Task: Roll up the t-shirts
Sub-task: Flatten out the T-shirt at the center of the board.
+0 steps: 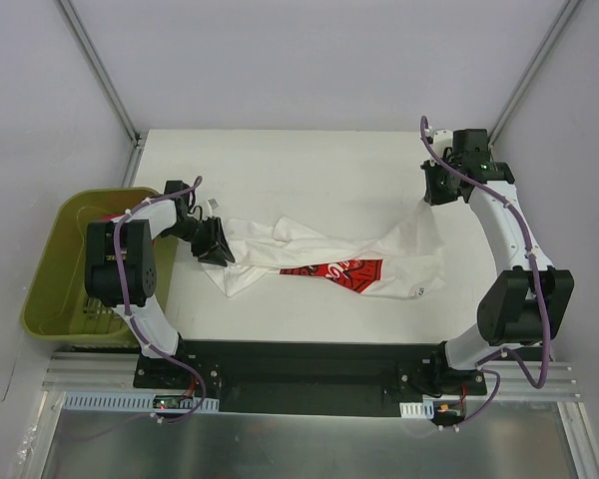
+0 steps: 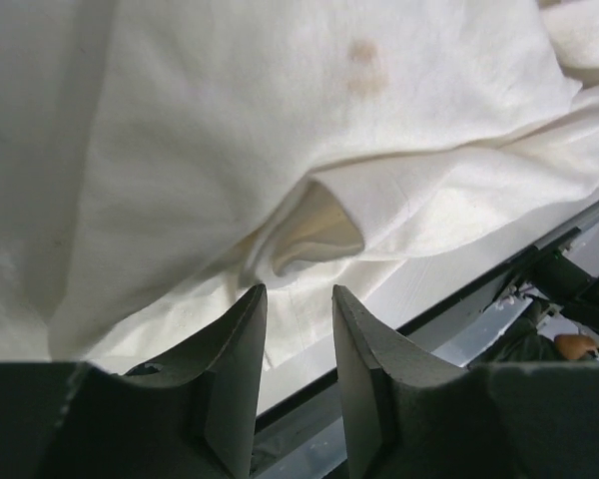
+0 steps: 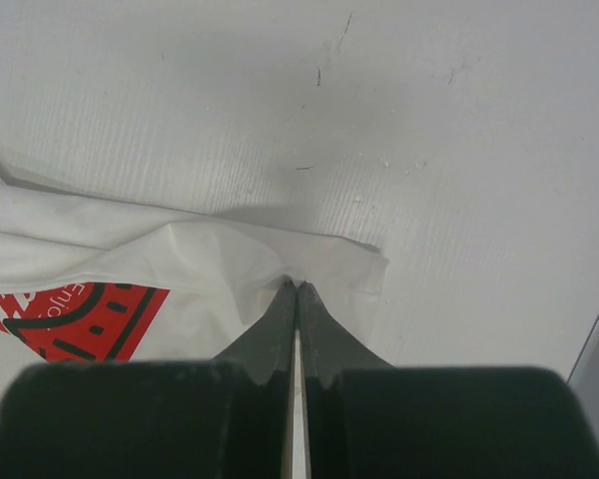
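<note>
One white t-shirt (image 1: 309,249) with a red chest print (image 1: 334,271) lies crumpled and stretched across the table (image 1: 309,170) between the two arms. My right gripper (image 1: 436,190) is shut on the shirt's right end and holds it raised; in the right wrist view the jaws (image 3: 297,285) pinch a white fold (image 3: 230,259), with the red print (image 3: 90,319) at the lower left. My left gripper (image 1: 216,247) is at the shirt's left end. In the left wrist view its jaws (image 2: 298,295) stand apart with nothing between them, just short of the white cloth (image 2: 280,150).
A green bin (image 1: 55,269) stands off the table's left edge beside the left arm, with something red inside at its far end. The black arm mount rail (image 1: 299,364) runs along the near edge. White walls enclose the far side.
</note>
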You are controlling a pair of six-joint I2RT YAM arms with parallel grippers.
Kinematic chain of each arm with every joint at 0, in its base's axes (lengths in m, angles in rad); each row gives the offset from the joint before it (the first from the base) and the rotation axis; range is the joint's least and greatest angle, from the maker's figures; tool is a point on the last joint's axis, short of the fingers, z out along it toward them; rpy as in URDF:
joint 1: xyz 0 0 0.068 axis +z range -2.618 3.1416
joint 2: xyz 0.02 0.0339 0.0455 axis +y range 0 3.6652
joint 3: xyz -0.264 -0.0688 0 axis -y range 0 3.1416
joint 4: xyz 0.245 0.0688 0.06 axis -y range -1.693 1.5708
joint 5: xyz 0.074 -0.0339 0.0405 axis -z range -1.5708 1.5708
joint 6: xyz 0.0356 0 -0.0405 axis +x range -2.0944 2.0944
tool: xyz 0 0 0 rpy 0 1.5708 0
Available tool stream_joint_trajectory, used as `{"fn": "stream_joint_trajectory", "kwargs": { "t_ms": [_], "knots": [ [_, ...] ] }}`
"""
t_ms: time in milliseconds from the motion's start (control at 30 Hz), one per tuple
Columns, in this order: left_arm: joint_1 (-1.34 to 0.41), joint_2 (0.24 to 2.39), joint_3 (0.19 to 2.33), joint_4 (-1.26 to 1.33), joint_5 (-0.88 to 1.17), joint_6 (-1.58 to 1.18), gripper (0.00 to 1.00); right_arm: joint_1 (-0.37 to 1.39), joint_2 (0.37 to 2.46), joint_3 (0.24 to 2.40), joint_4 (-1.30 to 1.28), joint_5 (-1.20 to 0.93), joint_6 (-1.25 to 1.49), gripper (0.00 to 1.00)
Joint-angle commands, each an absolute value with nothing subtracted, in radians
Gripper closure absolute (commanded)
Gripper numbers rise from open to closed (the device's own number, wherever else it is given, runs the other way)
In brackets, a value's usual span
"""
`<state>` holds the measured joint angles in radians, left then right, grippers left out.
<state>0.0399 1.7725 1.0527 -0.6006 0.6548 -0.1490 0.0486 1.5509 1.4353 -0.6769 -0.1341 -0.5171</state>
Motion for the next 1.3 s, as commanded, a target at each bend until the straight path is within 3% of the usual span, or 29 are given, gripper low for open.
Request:
{"fn": "stream_joint_trajectory", "kwargs": {
  "t_ms": [0, 367, 1267],
  "knots": [
    [0.051, 1.772, 1.11, -0.621, 0.569, -0.16, 0.67, 0.055, 1.534, 1.454, -0.657, -0.13, -0.517, 0.99],
    [0.051, 1.845, 1.16, -0.626, 0.646, -0.156, 0.69, 0.055, 1.52, 1.433, -0.652, -0.123, -0.523, 0.99],
    [0.011, 1.798, 1.008, -0.472, 0.704, -0.144, 0.69, 0.06, 1.531, 1.427, -0.644, -0.123, -0.523, 0.99]
  ]
}}
